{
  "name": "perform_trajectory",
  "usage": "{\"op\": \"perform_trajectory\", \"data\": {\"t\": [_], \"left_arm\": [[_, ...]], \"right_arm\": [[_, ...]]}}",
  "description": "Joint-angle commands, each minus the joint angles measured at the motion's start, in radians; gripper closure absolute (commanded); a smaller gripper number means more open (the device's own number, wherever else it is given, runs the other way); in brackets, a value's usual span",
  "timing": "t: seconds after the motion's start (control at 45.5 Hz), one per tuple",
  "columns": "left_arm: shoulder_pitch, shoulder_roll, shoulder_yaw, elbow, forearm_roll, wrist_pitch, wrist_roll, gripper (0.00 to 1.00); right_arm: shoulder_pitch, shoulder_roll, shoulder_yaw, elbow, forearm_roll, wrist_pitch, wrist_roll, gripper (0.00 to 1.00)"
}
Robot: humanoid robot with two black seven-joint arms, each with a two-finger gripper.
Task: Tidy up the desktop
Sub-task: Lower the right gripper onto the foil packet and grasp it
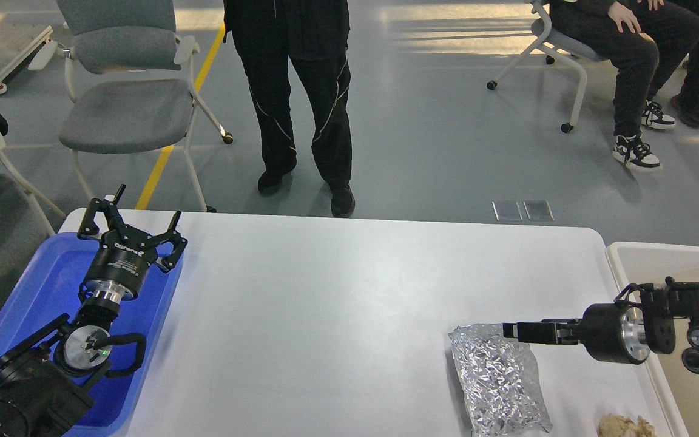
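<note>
1. Head view, layout: the desk [337,291] fills the lower middle of the view, mostly bare. A blue tray [34,285] overlaps its left edge, and an off-white bin [659,258] stands just beside its right edge.

2. Head view, what is left to tidy: a crumpled foil bag [498,379] lies flat near the desk's right edge, toward the near side. A beige crumpled scrap [625,426] sits at the near right corner, partly cut off by the frame.

3. Head view, right claw [510,331]: it points left, well above the far end of the foil bag. Its fingers look drawn close together with nothing between them, but they are seen nearly edge-on, so I cannot tell how wide the gap is.

4. Head view, left claw [134,227]: it hangs over the far end of the blue tray, fingers spread wide, holding nothing.

5. Risks as I judge them:
   - The foil is slick and crinkled. A pinch on a thin ridge could slip or tear, dropping the bag back on the desk.
   - A flat approach may push the bag along the desk instead of gripping it, nudging it toward the near edge or against the scrap.
   - Swinging toward the bin, the limp bag could catch the bin rim and fall between bin and desk.
   - The scrap sits at the very corner and could be knocked off.
</note>
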Motion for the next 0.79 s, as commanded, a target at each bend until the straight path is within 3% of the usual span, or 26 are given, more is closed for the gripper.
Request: {"op": "perform_trajectory", "data": {"t": [0.0, 0.286, 0.638, 0.77], "left_arm": [[0.0, 0.0, 0.0, 0.0, 0.0, 0.0, 0.0, 0.0], [0.0, 0.0, 0.0, 0.0, 0.0, -0.001, 0.0, 0.0], [0.0, 0.0, 0.0, 0.0, 0.0, 0.0, 0.0, 0.0], [0.0, 0.0, 0.0, 0.0, 0.0, 0.0, 0.0, 0.0]], "right_arm": [[-0.056, 0.08, -0.069, -0.12, -0.042, -0.033, -0.018, 0.01], [-0.17, 0.117, -0.037, -0.18, -0.039, -0.127, -0.031, 0.01], [-0.179, 0.14, -0.022, -0.186, -0.022, -0.131, -0.031, 0.01], [-0.181, 0.141, -0.015, -0.188, -0.022, -0.131, -0.031, 0.08]]}}
